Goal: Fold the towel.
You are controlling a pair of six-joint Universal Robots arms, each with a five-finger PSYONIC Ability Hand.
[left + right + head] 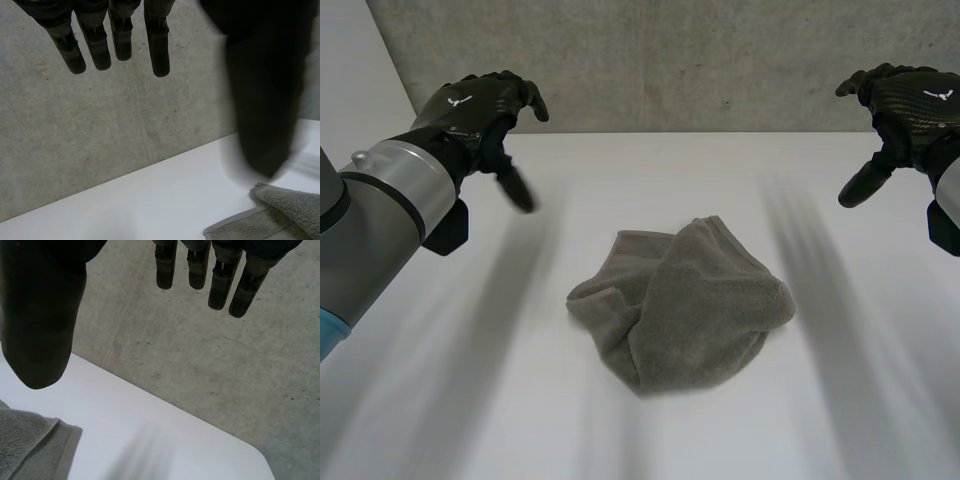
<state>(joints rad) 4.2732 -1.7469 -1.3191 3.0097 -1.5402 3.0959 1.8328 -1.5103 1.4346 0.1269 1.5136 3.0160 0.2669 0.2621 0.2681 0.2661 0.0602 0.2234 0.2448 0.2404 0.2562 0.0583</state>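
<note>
Towel (685, 305), grey and crumpled into a loose heap, lies at the middle of the white table (470, 400), with folds bunched over one another. The left hand (475, 110) hangs above the table, well apart from the cloth, fingers (157, 45) straight and holding nothing. The right hand (910, 105) is likewise raised on the other side, fingers (220, 280) straight, thumb spread, empty. Each hand's back bears a small white winged mark (460, 100) (too small to read as a word). A concrete wall (670, 60) stands behind.
</note>
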